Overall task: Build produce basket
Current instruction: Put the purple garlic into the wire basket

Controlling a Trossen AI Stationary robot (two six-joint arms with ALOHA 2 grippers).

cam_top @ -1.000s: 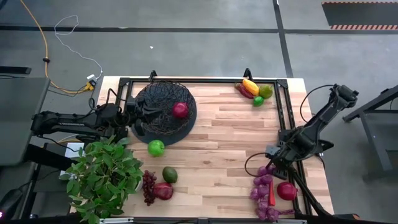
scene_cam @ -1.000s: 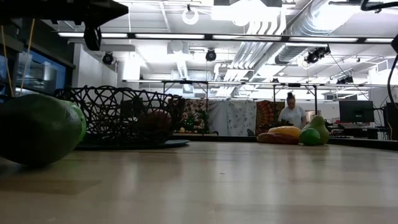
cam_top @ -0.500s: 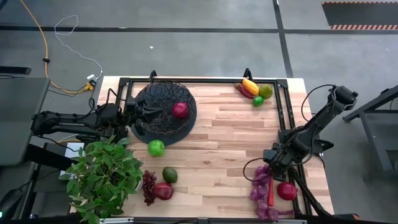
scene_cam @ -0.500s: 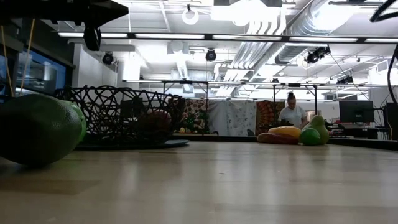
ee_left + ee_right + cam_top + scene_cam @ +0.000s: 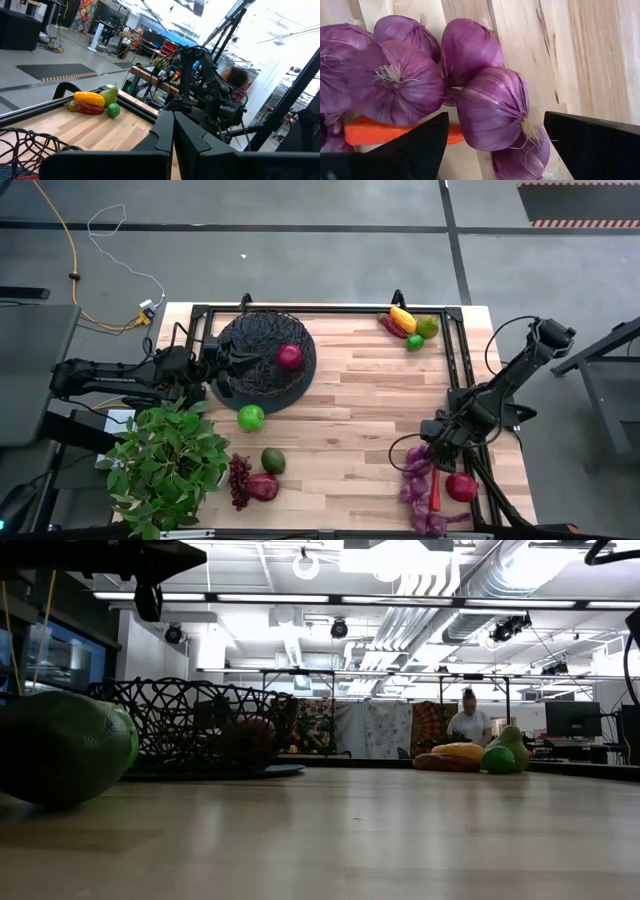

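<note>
The right gripper [image 5: 432, 442] is hanging open at the lower right of the high view, its fingers [image 5: 420, 145] straddling a string of purple, papery-skinned bulbs [image 5: 492, 107]. The left gripper [image 5: 212, 367] is sitting closed at the round black wire-mesh basket [image 5: 262, 352], upper left of centre, which is holding one red pomegranate [image 5: 290, 357].

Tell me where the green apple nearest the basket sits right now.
In the high view the green apple lies on the table just below the basket, left side, between it and the avocado.
</note>
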